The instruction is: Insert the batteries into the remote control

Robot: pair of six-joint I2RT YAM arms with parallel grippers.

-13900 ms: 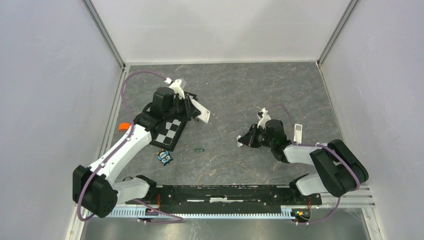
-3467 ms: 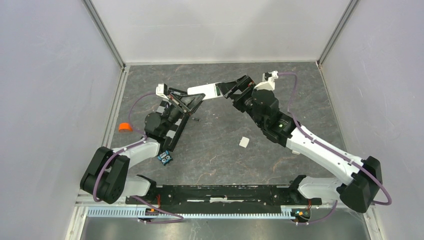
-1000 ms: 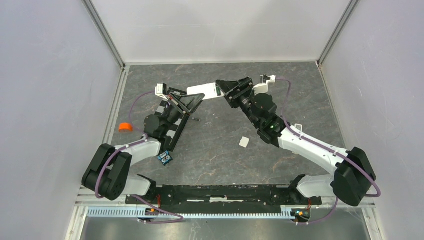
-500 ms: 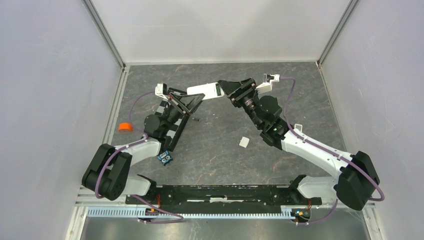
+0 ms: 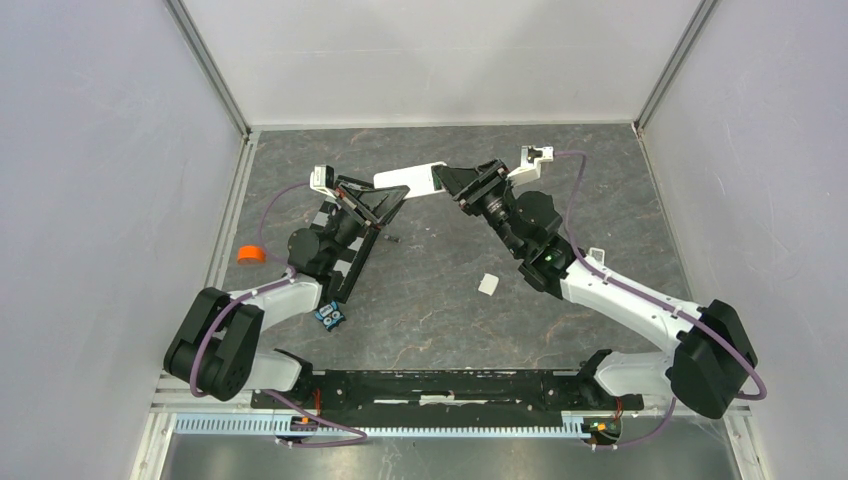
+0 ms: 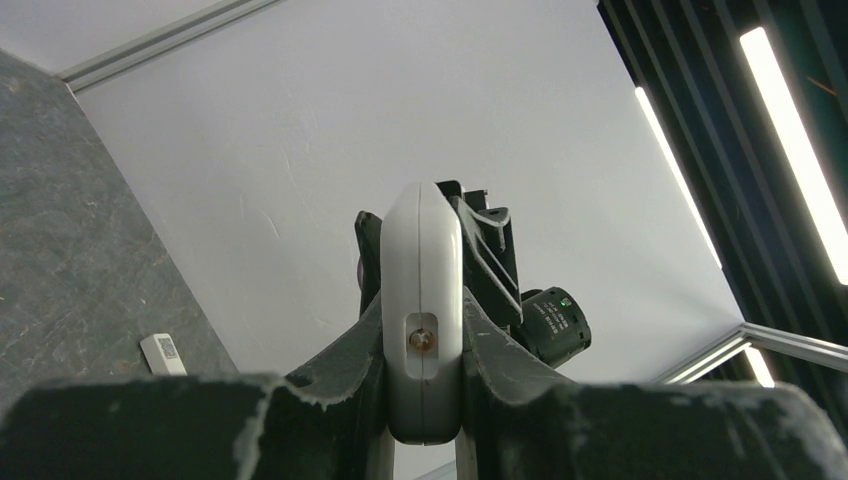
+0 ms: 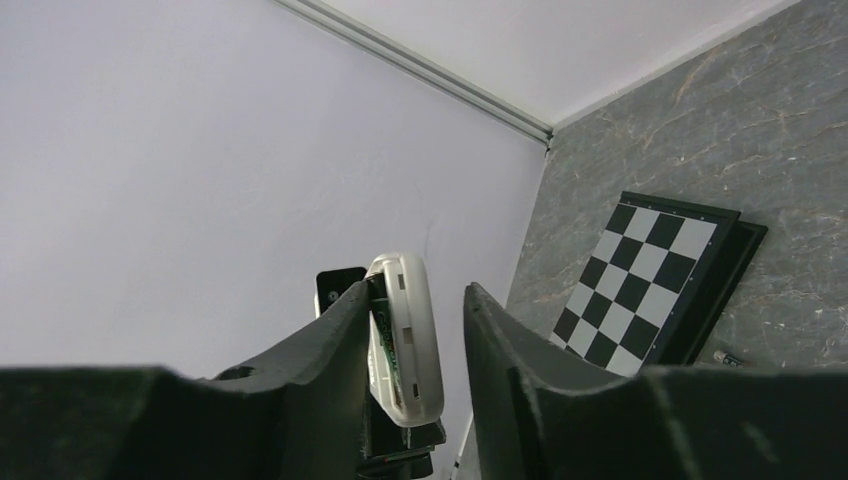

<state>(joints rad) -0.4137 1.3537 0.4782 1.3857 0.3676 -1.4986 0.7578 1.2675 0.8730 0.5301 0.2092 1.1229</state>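
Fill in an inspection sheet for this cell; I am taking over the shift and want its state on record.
Surface: dark grey marbled table.
Job's things: remote control held off the table between both pincers; what looks like a seated battery shows in it; a loose battery lies on the table.
Clutter: chessboard, small white square piece, blue toy, orange object.
Grippers: left pincer shut on the remote control; right pincer open astride its other end.
Cables: purple cables arch over each arm.
Surroundings: white walls, metal corner posts.
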